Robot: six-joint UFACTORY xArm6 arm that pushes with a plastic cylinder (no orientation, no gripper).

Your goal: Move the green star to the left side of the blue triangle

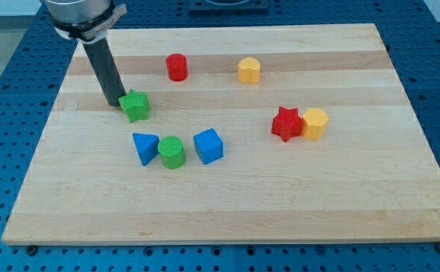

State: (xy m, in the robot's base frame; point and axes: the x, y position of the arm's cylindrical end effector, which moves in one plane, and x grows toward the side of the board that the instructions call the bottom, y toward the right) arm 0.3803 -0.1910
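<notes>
Camera view: my tip (115, 103) touches green star (136, 105), on its right.
Tool: plain rod, nothing to spread or pinch.
Handling: probably light, stiff, sliding easily on worktop (227, 204); push its top face toward blue triangle (145, 146).

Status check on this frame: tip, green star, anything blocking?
My tip against green star, on its left edge. Star sits above blue triangle, not yet left of it. Green cylinder touches triangle's right; left side open.

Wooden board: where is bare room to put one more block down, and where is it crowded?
The wooden board is bare along the view's bottom, below the blue triangle, green cylinder and blue cube, and right of the yellow block beside the red star. It is crowded where my tip meets the green star.
</notes>
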